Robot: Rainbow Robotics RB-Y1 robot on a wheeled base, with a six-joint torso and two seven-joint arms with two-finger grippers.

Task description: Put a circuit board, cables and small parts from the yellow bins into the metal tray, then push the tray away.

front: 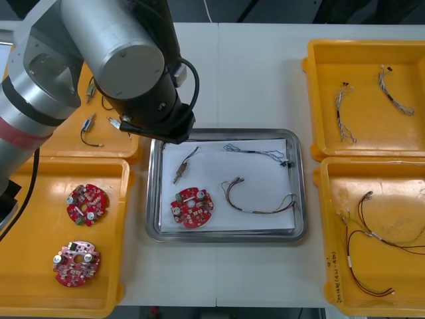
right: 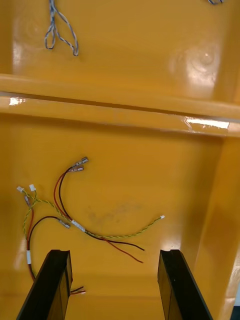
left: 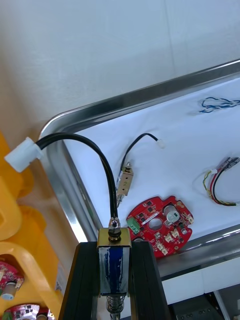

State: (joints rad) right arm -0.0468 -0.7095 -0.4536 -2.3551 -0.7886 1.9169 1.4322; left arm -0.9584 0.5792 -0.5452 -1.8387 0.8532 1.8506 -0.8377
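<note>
Holding a part (left: pixel 114 267) by its metal body, the left gripper (left: pixel 114 250) is closed to the part's width, just above the far-left corner of the tray (left: pixel 65 170). The part's black cable (left: pixel 97 155) rises from its top and arcs back over the rim, so its white plug (left: pixel 22 154) hangs out over the table (left: pixel 100 50). The tray's white floor already carries a board (left: pixel 159 225), a second part (left: pixel 125 181) and two cables.

The part looks light and rigid, so the body is the right place to pinch. The cable seems springy enough to keep its curve, and it could drag the part or snag the rim on release. Letting go further inside the tray would probably bring the plug in too.

The right gripper (right: pixel 114 255) waits wide open and empty over its near bin (right: pixel 150 175), above the red and yellow cables (right: pixel 75 222). These look limp and tangled, and are best taken where the strands bunch
</note>
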